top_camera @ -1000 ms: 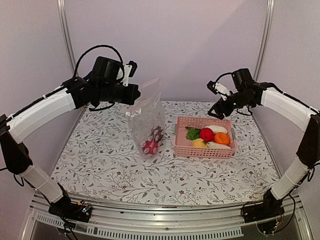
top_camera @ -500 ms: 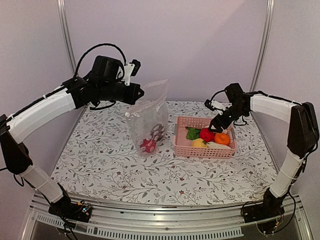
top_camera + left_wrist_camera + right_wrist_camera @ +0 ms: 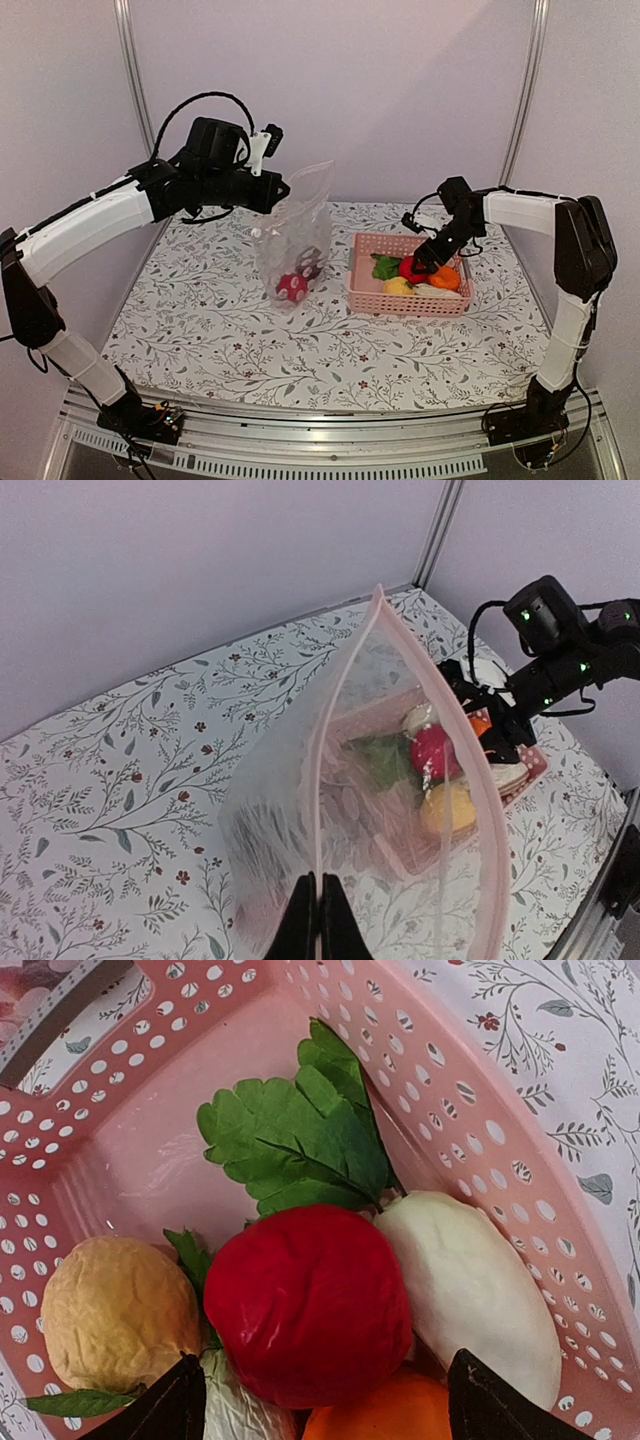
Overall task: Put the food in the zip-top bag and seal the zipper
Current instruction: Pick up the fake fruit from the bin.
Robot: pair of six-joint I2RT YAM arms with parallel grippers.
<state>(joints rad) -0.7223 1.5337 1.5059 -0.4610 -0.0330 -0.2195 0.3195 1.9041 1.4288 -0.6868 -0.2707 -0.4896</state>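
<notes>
Over the pink basket (image 3: pixel 410 303), right gripper (image 3: pixel 330 1405) hovers with fingers wide apart, one tip either side of the red ball (image 3: pixel 305 1305), gripping nothing. It's crowded around that ball:
- green leaf (image 3: pixel 300 1140) tucked behind it
- white piece (image 3: pixel 470 1290) touching its right side
- yellow piece (image 3: pixel 118 1310) just left
- orange piece (image 3: pixel 370 1415) under its near edge
- second pale piece (image 3: pixel 235 1410) by the left fingertip

Basket wall runs right along the white piece.

Left gripper (image 3: pixel 317 920) has its fingers pressed together, clamped on the rim partway along one side of the bag (image 3: pixel 298 235) mouth. Bag hangs upright from that pinch, just left of the basket, with a gap between them in the top view. Mouth gapes open in a long slit. Low inside are a red spotted piece (image 3: pixel 293 287) and a dark patterned piece (image 3: pixel 311 262) just above it. Can't tell if the bag bottom rests on the floral table (image 3: pixel 200 320).
</notes>
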